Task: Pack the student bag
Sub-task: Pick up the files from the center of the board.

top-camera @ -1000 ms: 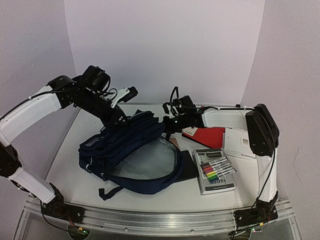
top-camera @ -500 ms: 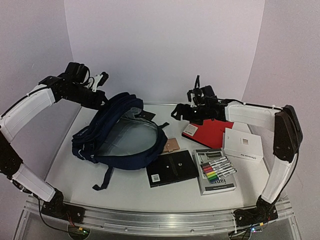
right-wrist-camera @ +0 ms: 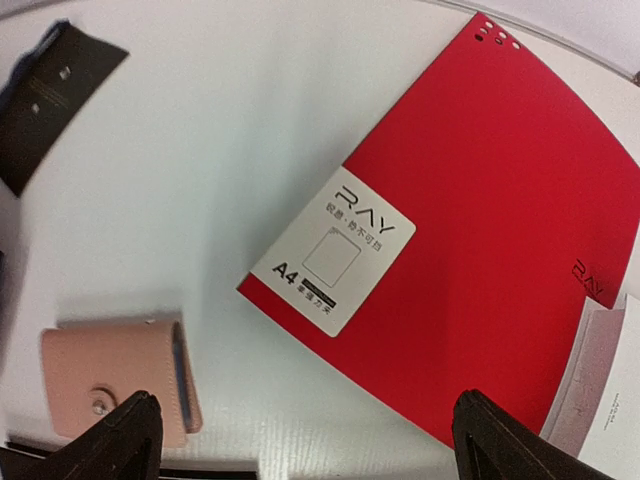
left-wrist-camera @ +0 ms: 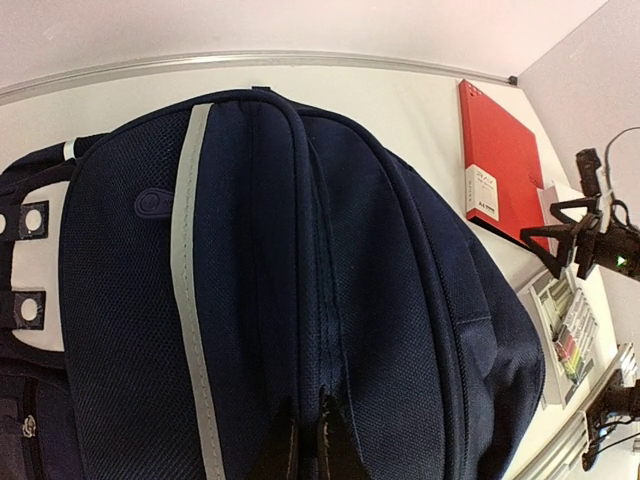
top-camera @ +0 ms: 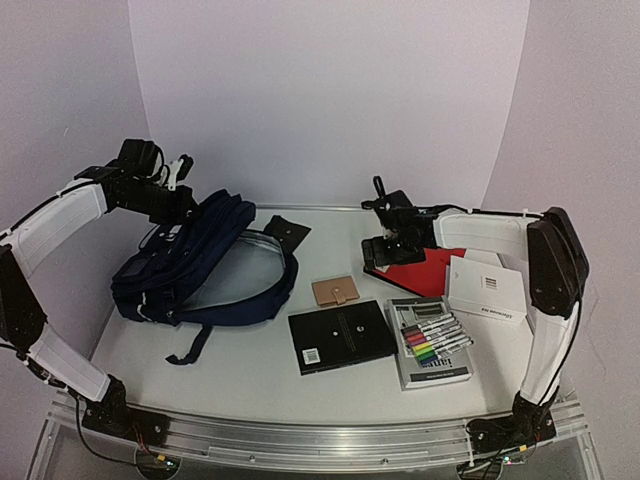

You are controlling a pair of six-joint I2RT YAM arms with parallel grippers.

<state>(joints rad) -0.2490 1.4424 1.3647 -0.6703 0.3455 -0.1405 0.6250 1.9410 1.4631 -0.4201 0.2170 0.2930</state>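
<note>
The left gripper (left-wrist-camera: 305, 442) is pinched together on a fold of fabric at the top of the bag (top-camera: 195, 270), where two navy panels meet. A grey reflective stripe (left-wrist-camera: 190, 300) runs down the panel beside the pinch. The bag lies on its side on the table (top-camera: 250, 385), its top end raised toward the left gripper (top-camera: 188, 208) and a black strap (top-camera: 190, 345) trailing from its near edge.

The right gripper (right-wrist-camera: 315, 440) hangs well right of the bag with its fingers (right-wrist-camera: 120, 440) spread wide and nothing between them. It hovers over the corner of a red folder (top-camera: 425, 270) that points toward the bag.

Between bag and folder lies a pink wallet (top-camera: 335, 291), apart from both. Just behind the bag's right end sits a flat black pouch (top-camera: 285, 232). A black notebook (top-camera: 340, 337) lies right of the bag, nearer the arm bases than the wallet. Farther right are a pack of markers (top-camera: 432, 340) and, farthest from the bag, a white box (top-camera: 487, 288) overlapping the folder's edge.
</note>
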